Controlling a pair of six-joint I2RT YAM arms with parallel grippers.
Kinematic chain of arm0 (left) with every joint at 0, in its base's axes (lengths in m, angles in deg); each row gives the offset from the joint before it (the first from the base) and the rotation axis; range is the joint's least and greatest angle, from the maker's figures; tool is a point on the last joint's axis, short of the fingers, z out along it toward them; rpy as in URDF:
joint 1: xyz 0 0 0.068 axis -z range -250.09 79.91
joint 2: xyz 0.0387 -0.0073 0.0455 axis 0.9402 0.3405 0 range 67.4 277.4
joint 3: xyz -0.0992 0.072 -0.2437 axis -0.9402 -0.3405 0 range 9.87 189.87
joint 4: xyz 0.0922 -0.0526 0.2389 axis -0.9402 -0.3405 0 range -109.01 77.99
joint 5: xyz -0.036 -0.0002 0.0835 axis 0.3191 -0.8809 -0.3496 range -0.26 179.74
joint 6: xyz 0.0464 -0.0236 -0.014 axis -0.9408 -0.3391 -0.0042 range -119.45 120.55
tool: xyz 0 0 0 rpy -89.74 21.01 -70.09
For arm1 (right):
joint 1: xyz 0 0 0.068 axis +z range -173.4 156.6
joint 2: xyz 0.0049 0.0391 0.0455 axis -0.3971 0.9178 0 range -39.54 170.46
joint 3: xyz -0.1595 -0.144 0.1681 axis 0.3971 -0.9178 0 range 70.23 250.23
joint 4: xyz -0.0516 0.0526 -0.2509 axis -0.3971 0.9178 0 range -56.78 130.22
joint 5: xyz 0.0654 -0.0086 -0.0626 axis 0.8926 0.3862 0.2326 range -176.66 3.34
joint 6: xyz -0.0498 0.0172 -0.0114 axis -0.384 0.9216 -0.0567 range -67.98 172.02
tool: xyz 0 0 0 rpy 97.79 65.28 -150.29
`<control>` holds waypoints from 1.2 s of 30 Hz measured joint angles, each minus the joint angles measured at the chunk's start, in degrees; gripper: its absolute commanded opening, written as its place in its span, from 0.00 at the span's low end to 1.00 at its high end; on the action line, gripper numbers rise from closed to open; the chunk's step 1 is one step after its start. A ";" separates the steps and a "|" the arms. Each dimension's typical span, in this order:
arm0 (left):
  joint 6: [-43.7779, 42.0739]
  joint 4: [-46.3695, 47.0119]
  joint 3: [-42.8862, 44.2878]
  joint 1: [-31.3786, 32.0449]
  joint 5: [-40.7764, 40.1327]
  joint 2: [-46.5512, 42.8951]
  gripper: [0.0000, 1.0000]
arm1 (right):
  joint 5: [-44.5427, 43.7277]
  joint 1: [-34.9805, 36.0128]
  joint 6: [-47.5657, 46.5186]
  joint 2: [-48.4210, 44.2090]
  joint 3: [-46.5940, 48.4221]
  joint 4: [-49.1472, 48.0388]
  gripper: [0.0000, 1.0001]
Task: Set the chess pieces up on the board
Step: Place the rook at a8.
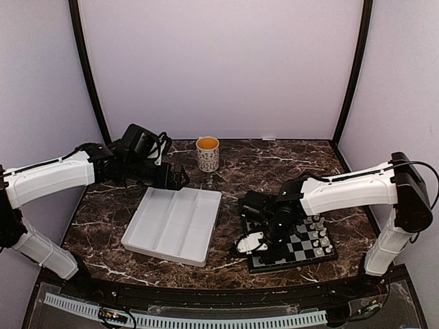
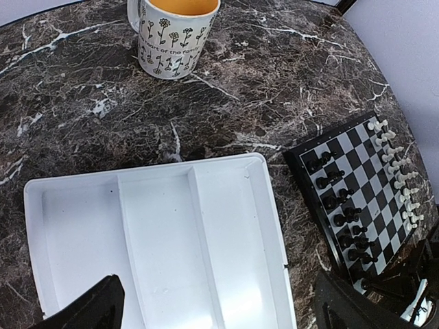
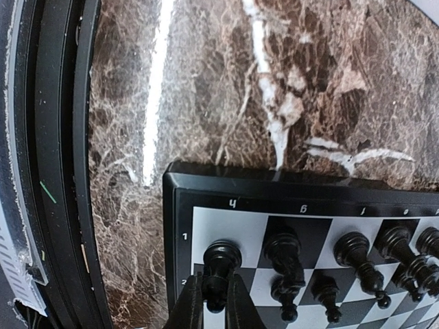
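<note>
The board [image 3: 180, 205] shows its near corner in the right wrist view. My right gripper [image 3: 215, 301] is shut on a black chess piece [image 3: 221, 259] with a round base, held over the corner squares; its upper end is between the fingers. More black pieces [image 3: 285, 253] stand in two rows beside it. From above, the right gripper [image 1: 256, 240] is at the left edge of the board [image 1: 302, 251]. My left gripper [image 2: 219, 308] is open above the white tray [image 2: 158, 240], holding nothing. Black pieces [image 2: 343, 205] and white pieces [image 2: 401, 178] line opposite sides of the board [image 2: 367, 147].
A white compartmented tray [image 1: 175, 223] lies left of the board with nothing in its compartments. A flowered mug [image 1: 208, 153] stands at the back middle of the marble table. A black rail [image 3: 62, 171] runs along the table's near edge, close to the board's corner.
</note>
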 measured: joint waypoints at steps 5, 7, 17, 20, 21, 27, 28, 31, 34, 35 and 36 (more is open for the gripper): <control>0.02 0.35 0.00 0.00 0.68 0.15 0.99 | -0.66 0.02 0.20 -0.15 -0.68 0.15 0.08; 0.00 0.57 0.00 0.00 1.25 0.31 0.99 | -0.72 0.00 0.22 -0.24 -0.81 0.13 0.08; 0.07 1.40 -0.17 0.00 2.62 0.63 0.99 | -0.81 0.02 0.37 -0.09 -0.48 0.26 0.11; 0.11 1.46 -0.42 0.00 2.78 0.63 0.99 | -0.81 0.02 0.42 0.48 0.28 0.31 0.11; 0.15 1.46 -0.44 0.00 2.80 0.63 0.99 | -0.81 0.02 0.46 0.66 0.48 0.31 0.12; 0.24 1.55 -0.74 0.00 3.15 0.63 0.99 | -0.57 0.02 0.74 1.46 1.33 0.31 0.13; 0.24 1.57 -0.74 0.00 3.19 0.63 0.99 | -0.46 0.02 0.76 1.60 1.40 0.28 0.13; 0.24 1.57 -0.74 0.00 3.26 0.63 0.99 | -0.20 0.02 0.81 1.77 1.68 0.35 0.14; 0.26 1.57 -0.74 0.00 3.30 0.63 0.99 | 0.04 0.02 0.83 1.79 1.79 0.35 0.16; 0.26 1.57 -0.74 0.00 3.34 0.63 0.99 | 0.07 0.02 0.81 1.81 1.79 0.37 0.17; 0.26 1.57 -0.74 0.00 3.39 0.63 0.99 | 0.09 0.02 0.81 1.81 1.79 0.39 0.17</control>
